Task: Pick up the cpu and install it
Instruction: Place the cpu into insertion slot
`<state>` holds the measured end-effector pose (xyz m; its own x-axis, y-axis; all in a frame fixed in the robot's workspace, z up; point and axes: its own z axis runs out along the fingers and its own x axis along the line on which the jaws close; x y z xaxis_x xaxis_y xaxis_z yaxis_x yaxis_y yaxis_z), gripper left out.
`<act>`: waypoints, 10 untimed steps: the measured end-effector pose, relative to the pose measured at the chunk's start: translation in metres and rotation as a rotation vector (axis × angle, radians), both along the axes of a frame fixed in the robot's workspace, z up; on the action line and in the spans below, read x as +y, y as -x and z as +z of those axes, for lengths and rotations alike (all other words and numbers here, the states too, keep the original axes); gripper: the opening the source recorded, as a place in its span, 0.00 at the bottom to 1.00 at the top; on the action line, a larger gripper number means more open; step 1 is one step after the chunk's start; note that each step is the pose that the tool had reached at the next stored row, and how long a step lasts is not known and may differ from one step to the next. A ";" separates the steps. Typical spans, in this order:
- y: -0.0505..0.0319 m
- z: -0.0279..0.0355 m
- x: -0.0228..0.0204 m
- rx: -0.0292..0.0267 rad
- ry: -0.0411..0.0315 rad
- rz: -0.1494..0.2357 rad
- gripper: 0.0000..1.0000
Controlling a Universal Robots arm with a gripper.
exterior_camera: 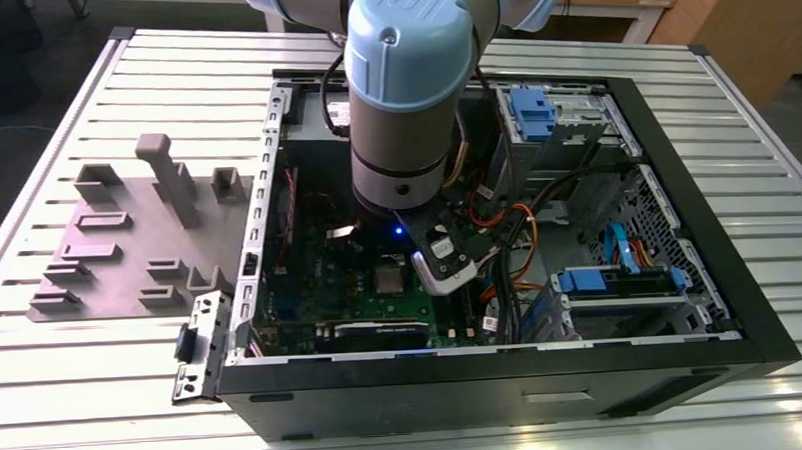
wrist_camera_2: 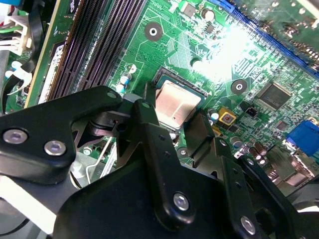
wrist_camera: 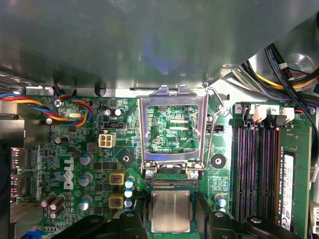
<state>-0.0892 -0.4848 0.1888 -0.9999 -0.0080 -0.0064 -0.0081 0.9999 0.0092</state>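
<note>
Gripper (wrist_camera_2: 172, 106) closest to us, jaws closed on cpu (wrist_camera: 171, 211). Cpu lies flat in socket (wrist_camera: 169, 185), beside opened load frame (wrist_camera: 172, 92) on motherboard (wrist_camera: 99, 159), inside computer case (exterior_camera: 514, 406). We judge cpu light, rigid, slick-topped, underside delicate: hold by opposite edges only, never flat faces.

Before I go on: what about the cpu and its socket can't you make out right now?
- cpu: one side hidden behind the gripper, second wrist view.
- Contacts in the socket: covered by the cpu, both wrist views.
- Motherboard: middle blocked by the arm, exterior view.
</note>
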 end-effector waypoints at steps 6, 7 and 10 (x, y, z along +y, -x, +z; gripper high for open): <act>0.0000 0.0028 0.0000 0.0000 -0.0011 0.000 0.47; 0.0000 0.0028 0.0000 0.0000 -0.0012 0.000 0.47; 0.0000 0.0027 0.0000 0.0001 -0.0009 0.000 0.47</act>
<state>-0.0892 -0.4848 0.1915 -0.9999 -0.0080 -0.0063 -0.0081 0.9999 0.0101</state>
